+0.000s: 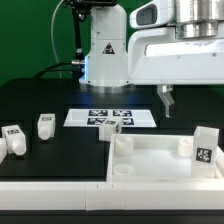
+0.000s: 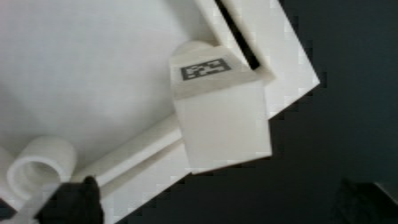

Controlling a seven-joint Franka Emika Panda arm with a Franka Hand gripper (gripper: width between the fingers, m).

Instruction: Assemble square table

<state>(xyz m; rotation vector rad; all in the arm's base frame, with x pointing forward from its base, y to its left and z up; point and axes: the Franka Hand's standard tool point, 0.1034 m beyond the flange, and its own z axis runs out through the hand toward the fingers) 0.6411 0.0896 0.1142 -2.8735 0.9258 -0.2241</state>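
Lower right of the exterior view: the square table top (image 1: pixel 150 172) lies tray-side up. We see one leg (image 1: pixel 205 150) standing upright at its corner by the frame's right edge, likely set there for fastening. The gripper (image 1: pixel 167 106) hovers above, open and empty.

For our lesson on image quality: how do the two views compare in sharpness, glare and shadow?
Exterior view: fairly sharp, evenly lit; the square tabletop is bright white with faint rim shadows. Wrist view: softer, blurred throughout; the leg shows a smeared tag, and the dark gripper finger is out of focus.
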